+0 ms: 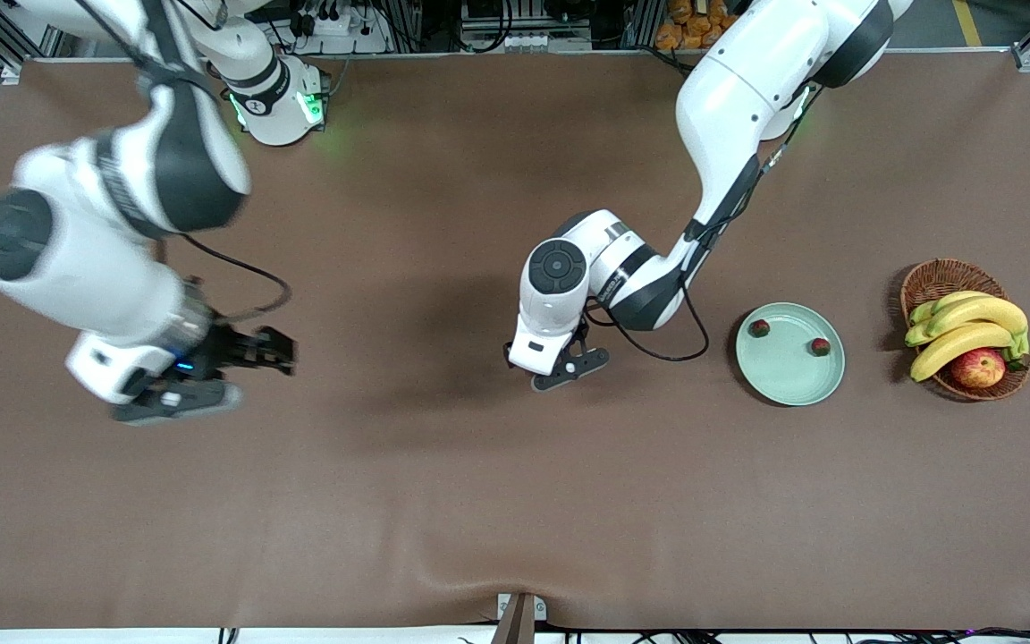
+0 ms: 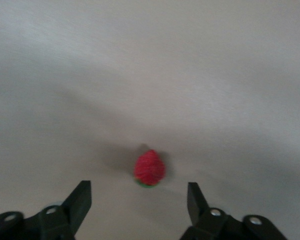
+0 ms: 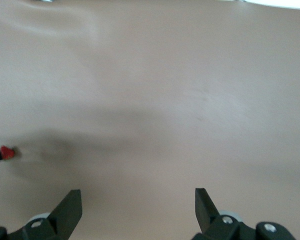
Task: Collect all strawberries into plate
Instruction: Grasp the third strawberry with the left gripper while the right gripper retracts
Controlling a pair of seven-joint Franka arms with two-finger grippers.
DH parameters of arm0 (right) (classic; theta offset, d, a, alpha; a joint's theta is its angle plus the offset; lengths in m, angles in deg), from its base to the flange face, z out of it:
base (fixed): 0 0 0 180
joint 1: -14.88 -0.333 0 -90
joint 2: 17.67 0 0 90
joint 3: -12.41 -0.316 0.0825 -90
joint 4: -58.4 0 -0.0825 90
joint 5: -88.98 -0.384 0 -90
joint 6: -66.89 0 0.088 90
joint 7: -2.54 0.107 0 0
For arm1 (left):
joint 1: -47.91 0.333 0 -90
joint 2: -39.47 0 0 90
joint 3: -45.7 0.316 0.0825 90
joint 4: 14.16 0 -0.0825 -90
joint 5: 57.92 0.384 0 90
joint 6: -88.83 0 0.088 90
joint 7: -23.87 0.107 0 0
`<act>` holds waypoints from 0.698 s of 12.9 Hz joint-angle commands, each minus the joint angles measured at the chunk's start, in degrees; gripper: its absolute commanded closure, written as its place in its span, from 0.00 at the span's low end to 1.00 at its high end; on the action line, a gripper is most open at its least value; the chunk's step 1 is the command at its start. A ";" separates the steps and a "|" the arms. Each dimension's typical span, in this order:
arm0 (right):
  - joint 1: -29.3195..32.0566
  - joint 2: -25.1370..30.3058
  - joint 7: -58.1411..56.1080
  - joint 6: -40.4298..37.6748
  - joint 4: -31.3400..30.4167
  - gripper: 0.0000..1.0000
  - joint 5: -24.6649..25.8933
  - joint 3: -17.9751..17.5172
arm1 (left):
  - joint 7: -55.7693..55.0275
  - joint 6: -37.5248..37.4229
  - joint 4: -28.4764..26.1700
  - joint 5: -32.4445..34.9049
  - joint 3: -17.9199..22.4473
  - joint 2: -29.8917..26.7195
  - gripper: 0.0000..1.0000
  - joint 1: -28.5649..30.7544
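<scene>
Small red strawberry [image 2: 149, 169] is flanked at 12 o'clock by left gripper [image 2: 139, 196], fingers apart, nothing held; right gripper [image 3: 138, 201] moves wide open.

Red strawberries [image 1: 759, 328] with green caps, plain pale mint-green plate [image 1: 792, 380], brown wicker basket [image 1: 940, 279], yellow bananas [image 1: 966, 326], red-yellow apple [image 1: 978, 368], brown table [image 1: 443, 501].
</scene>
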 commanded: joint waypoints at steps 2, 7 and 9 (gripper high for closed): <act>6.89 8.69 -3.42 -5.17 -4.26 0.00 3.07 -1.44 | -0.31 2.42 2.43 0.09 2.08 4.06 0.31 -2.09; 18.22 15.56 -3.69 -13.61 -4.26 0.00 8.00 -9.50 | -0.04 2.51 2.08 0.18 4.55 4.68 0.73 -4.38; 19.21 17.05 -3.69 -16.95 -4.26 0.00 8.00 -9.62 | 0.05 2.42 1.99 0.62 4.55 4.16 1.00 -4.30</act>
